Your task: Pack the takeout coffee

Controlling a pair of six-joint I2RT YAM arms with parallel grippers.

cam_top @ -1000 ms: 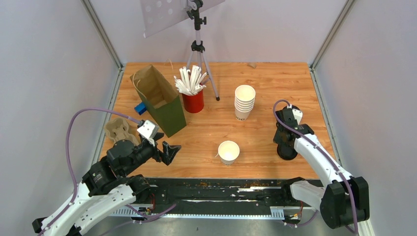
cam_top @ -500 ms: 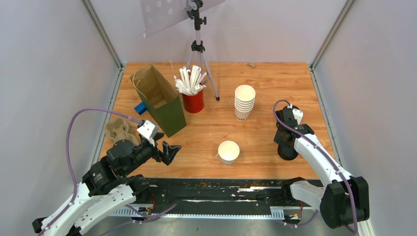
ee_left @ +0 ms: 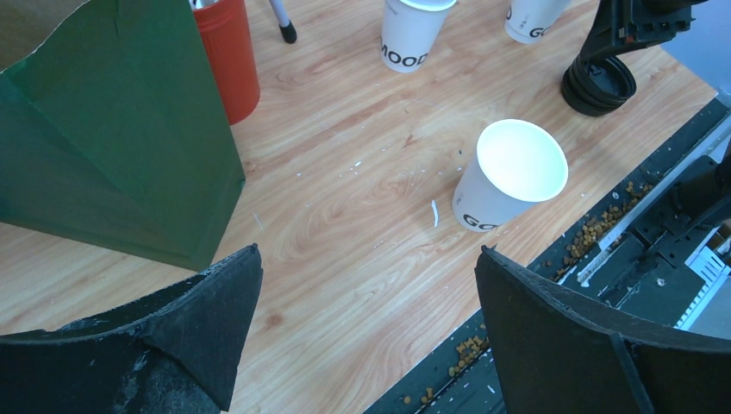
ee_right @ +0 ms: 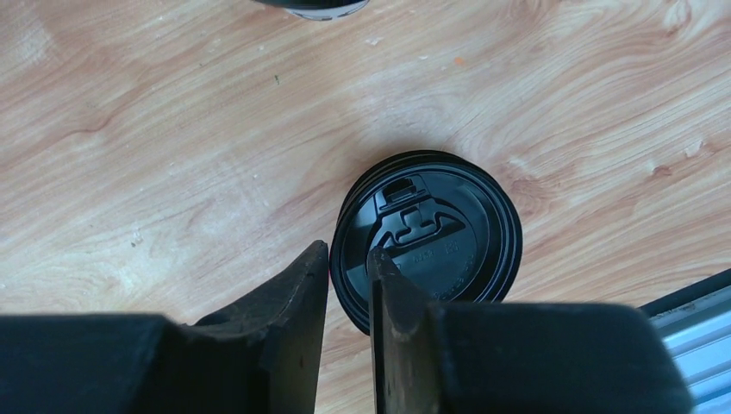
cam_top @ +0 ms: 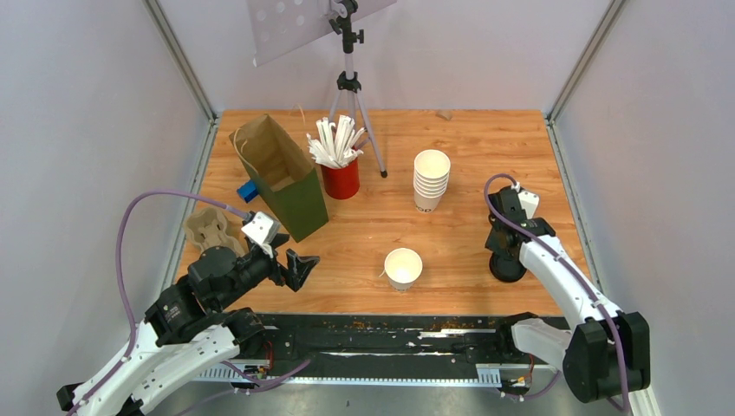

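Observation:
The takeout coffee cup is a small white paper cup. It stands upright and lidless near the table's front middle. Its black lid tops a short pile of lids at the front right. My right gripper points down over the lid's left rim. Its jaws are a narrow gap apart with the rim showing between them, and I cannot tell whether they touch it. My left gripper hovers wide open and empty left of the cup.
A green-sided paper bag stands open at the back left. A red cup of straws, a stack of white cups and a tripod are behind. A cardboard carrier lies at the left edge.
My right gripper's jaws have parted a little over the lid's rim, and its wrist has shifted slightly. The left arm and the cup have not moved.

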